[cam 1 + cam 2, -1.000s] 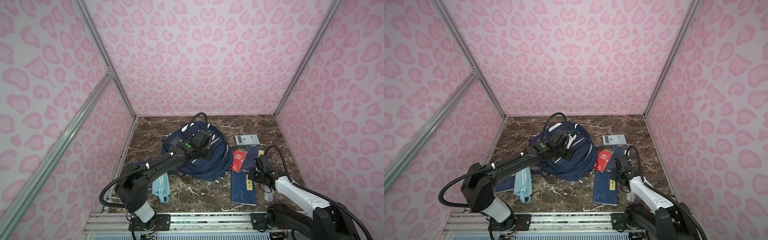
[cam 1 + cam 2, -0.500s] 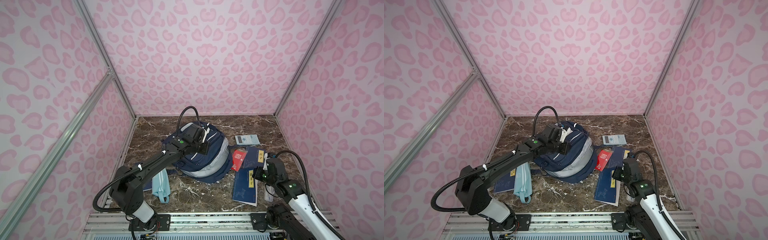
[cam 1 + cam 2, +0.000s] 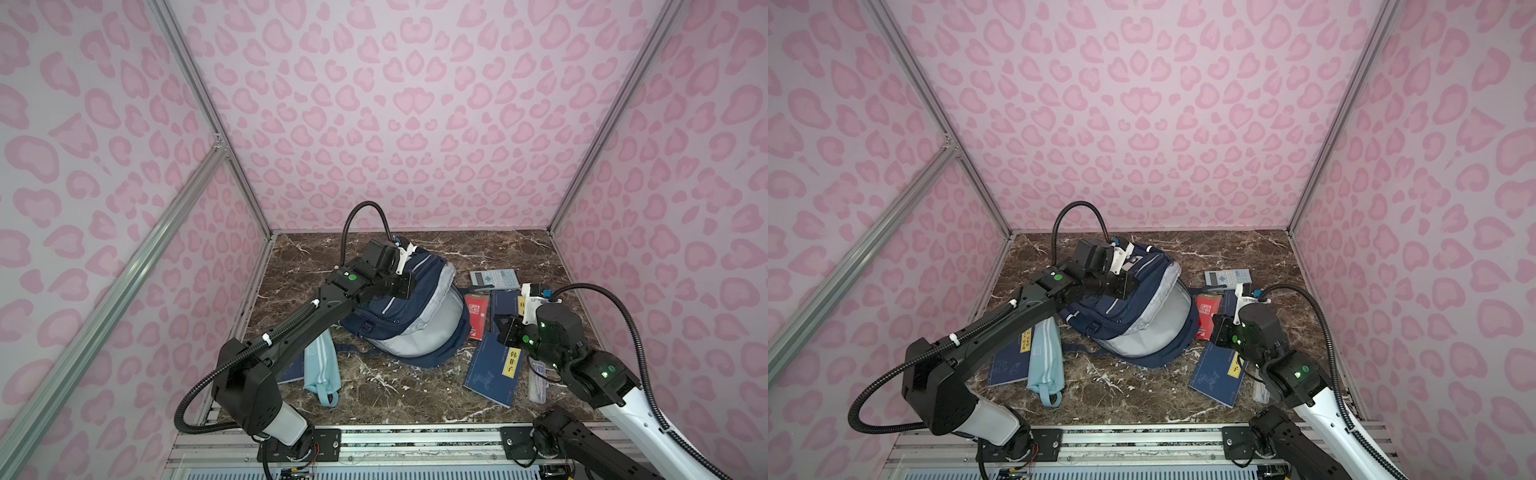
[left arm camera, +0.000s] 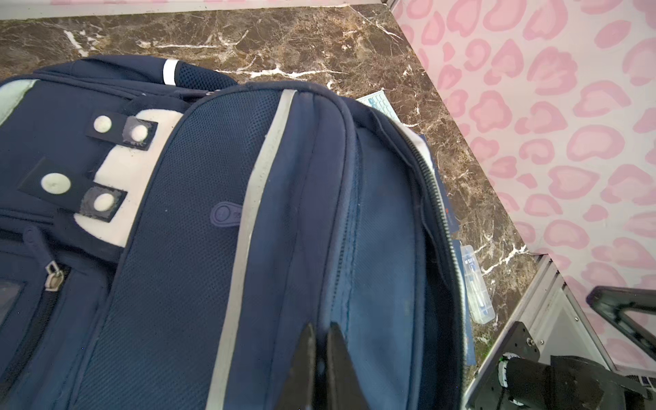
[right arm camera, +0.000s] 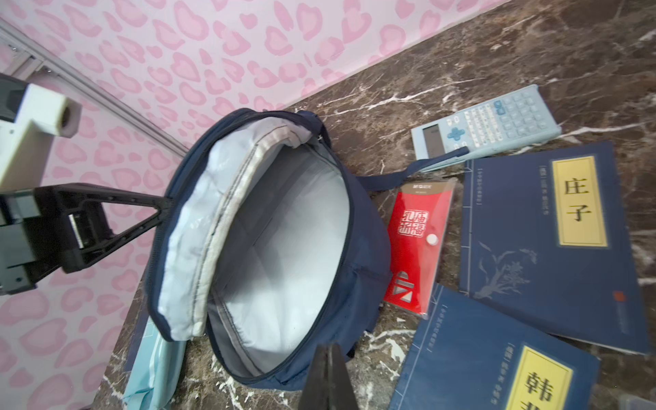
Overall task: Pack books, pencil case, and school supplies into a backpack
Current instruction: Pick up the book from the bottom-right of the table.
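We are pinching the backpack [image 5: 362, 248] open with the left gripper [image 4: 321, 340], apparently on its flap. The right gripper [image 5: 328, 355] is hovering pressed together, empty. The books [image 5: 532, 248], pencil case [image 3: 320, 365] and calculator [image 5: 497, 120] are lying outside, with nothing packed.

Stretching the left arm [image 3: 291, 332] forward and upward from its base, elbow low, wrist angled toward the right side. Pinching the left gripper [image 4: 321, 340] tight on the upper flap of the backpack [image 4: 177, 248], holding that fabric lifted. Folding the right arm [image 3: 623, 399] up from its base, forearm rising, wrist tipped down and leftward. Hovering the right gripper [image 5: 328, 358] in the air, fingers pressed together, gripping nothing.
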Motion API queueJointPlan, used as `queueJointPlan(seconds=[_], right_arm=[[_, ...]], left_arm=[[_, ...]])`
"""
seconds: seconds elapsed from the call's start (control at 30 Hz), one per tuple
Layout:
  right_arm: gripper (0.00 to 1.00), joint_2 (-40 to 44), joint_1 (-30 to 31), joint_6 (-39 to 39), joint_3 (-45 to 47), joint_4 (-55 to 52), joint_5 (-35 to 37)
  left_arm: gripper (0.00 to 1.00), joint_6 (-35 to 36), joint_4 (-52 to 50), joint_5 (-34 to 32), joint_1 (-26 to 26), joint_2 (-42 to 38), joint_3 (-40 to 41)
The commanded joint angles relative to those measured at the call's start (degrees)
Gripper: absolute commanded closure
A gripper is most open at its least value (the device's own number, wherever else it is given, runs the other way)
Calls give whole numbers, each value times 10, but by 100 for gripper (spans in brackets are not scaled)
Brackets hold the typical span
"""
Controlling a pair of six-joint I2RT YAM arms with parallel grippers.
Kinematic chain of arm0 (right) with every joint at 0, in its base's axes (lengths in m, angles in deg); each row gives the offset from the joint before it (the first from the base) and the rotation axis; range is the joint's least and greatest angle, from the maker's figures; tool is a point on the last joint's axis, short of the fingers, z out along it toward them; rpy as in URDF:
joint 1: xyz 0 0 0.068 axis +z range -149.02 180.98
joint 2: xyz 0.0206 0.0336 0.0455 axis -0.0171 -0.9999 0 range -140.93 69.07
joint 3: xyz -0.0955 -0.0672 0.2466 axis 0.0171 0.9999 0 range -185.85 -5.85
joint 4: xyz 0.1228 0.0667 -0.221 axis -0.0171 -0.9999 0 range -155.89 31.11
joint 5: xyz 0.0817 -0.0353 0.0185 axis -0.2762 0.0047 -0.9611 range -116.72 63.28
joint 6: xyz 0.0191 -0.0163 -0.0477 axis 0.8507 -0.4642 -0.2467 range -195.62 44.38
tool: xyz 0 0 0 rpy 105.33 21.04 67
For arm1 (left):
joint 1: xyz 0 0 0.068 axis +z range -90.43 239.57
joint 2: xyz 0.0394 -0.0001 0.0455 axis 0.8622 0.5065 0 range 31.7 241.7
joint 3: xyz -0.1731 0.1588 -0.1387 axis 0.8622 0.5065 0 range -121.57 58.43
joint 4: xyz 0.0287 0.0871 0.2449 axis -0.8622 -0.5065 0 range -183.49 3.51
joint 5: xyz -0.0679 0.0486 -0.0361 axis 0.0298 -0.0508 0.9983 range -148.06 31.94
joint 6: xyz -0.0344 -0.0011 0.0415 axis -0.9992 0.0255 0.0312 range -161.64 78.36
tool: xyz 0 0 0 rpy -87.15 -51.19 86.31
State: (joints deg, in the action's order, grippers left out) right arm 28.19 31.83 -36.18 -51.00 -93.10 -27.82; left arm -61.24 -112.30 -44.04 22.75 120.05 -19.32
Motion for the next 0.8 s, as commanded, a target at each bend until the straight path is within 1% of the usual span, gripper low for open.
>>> queueJointPlan(seconds=[0.0, 0.03, 0.1, 0.13, 0.17, 0.2, 0.23, 0.27, 0.3, 0.37, 0.53, 0.57, 0.63, 0.7, 0.77], right_arm=[[100, -43, 7, 8, 4, 41, -4], [100, -56, 7, 9, 5, 23, 3], [100, -63, 3, 20, 27, -27, 55], [91, -58, -5, 23, 56, -40, 69], [65, -51, -17, 28, 80, -52, 74], [42, -38, -30, 34, 107, -66, 75], [30, -19, -39, 42, 133, -74, 79], [14, -5, -47, 54, 150, -85, 85], [3, 6, -49, 77, 164, -87, 89], [2, -5, -51, 88, 167, -91, 90], [2, -93, -27, 111, 159, -118, 165], [2, -109, -22, 112, 161, -115, 169], [2, -132, -25, 122, 175, -91, 155], [2, -132, -32, 111, 198, -37, 111], [6, -123, -31, 107, 231, 30, 61]], left_arm=[[97, -7, 37, 18, 1, -6, -1], [97, -4, 27, 10, 1, -5, -3], [97, -1, 19, -7, 1, -7, 3], [97, -4, 29, -11, 1, -11, 25], [97, -5, 36, -12, 1, -13, 38], [97, -8, 43, -10, 1, -12, 50], [97, -13, 52, -5, 1, -9, 62], [97, -18, 61, 2, 1, -7, 72], [97, -23, 72, 11, 1, -5, 82], [97, -29, 88, 22, -1, -1, 99], [97, -36, 97, 10, -3, -14, 126], [97, -38, 99, 8, -3, -17, 131], [97, -40, 110, 15, -4, -25, 142], [97, -42, 116, 22, -4, -27, 146], [97, -42, 118, 29, -4, -26, 144]])
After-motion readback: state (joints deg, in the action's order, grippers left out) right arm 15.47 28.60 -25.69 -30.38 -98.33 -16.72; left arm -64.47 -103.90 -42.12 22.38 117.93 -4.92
